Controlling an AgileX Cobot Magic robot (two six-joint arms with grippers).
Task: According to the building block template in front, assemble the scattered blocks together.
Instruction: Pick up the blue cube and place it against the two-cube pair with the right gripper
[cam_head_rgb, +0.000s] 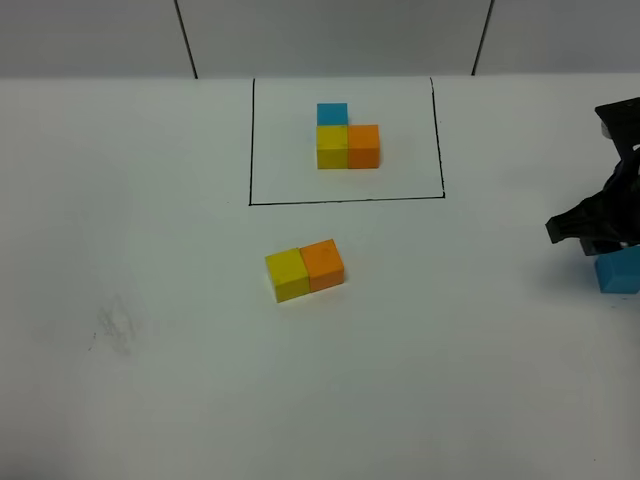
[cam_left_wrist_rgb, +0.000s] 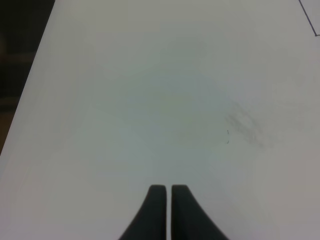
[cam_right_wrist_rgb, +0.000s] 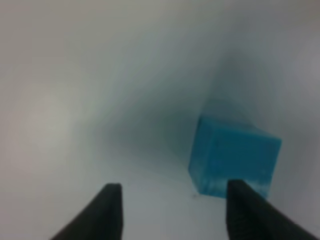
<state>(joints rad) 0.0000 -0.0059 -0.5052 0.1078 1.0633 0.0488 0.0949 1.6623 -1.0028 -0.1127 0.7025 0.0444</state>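
Currently | left end effector (cam_left_wrist_rgb: 168, 189) pressed together | right end effector (cam_right_wrist_rgb: 175, 185) spread near blue cube (cam_right_wrist_rgb: 235, 157)

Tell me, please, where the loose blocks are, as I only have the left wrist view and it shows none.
Observer: The yellow block and the orange block sit touching, side by side, in front of the framed template.
Operator: And the blue one?
Observer: The loose blue block lies at the high view's right edge, beside the right gripper.
Operator: Is it gripped?
Observer: No; the right wrist view shows the jaws apart, the block ahead of them.
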